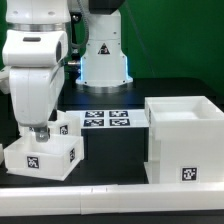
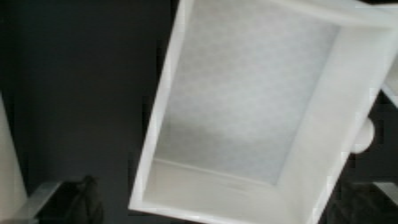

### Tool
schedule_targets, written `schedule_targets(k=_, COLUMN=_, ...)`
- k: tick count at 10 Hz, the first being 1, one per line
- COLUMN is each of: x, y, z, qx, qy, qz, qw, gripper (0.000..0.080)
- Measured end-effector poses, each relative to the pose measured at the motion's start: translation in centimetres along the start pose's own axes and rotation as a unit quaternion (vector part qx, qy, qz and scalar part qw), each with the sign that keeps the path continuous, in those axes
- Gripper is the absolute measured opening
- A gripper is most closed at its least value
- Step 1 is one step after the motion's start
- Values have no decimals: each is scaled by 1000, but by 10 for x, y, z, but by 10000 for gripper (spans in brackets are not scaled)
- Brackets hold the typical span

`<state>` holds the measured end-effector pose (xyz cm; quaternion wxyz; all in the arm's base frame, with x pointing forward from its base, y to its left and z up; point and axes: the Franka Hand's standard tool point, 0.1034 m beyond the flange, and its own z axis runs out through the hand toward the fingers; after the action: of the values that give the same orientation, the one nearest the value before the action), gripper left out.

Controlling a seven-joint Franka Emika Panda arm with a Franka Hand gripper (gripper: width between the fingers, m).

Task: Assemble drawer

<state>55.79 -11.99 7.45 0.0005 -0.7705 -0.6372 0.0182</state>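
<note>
Tabletop of matte black [image 1: 112, 165] carries the white plastic drawer set in the exterior view, with a pale strip [image 1: 120, 196] running along its near edge.

The white Franka arm [image 1: 35, 75] fills the exterior view's left, bent down over the near-left corner of the table. Its base [image 1: 104, 60] stands at the far side.

The large white cube-shaped open-topped housing [image 1: 186, 140] sits on the exterior view's right, upright, with a black-and-white square tag on its near face. It is well apart from the arm.

The thin flat white marker board [image 1: 108, 120] lies between the arm and the housing, toward the far side, showing several square tags.

The small shallow white tray [image 1: 46, 158] rests at the near left, tagged on two visible faces. The wrist view looks straight into this tray [image 2: 249, 100], its bare floor and raised walls running at a slant across the frame.

A smaller white tagged piece [image 1: 66, 126] shows just beyond the tray, partly hidden by the arm; what it is cannot be told.

The two-finger gripper [image 1: 38, 133] points down directly over the tray's far-left edge, at or just above the rim. Its fingers are spread.
</note>
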Motion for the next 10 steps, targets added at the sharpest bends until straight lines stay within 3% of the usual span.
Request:
schedule_targets(k=1, x=-5, y=0, z=-4, qx=-28, qy=13, qz=94, qw=995, gripper=649)
schedule_targets(k=2, x=-3, y=-9, z=-2, qx=-41, qy=23, qz=184, qw=982, gripper=649)
schedule_targets(k=3, x=3, y=-15, z=2, qx=-31, qy=29, qz=285, qw=958, gripper=649)
schedule_targets(k=4, x=5, y=-17, z=2, qx=-5, qy=24, qz=328, qw=944, gripper=649)
schedule_targets(k=5, x=6, y=-13, z=1, qx=-9, qy=31, qz=358, qw=933, gripper=649)
schedule_targets(k=7, x=9, y=-14, z=2, qx=-3, qy=37, qz=408, qw=912, gripper=649)
schedule_targets(k=8, x=12, y=-13, z=1, qx=-2, qy=43, qz=478, qw=877, gripper=649)
schedule_targets(k=10, x=26, y=-14, z=5, qx=-12, qy=60, qz=622, qw=781, gripper=649)
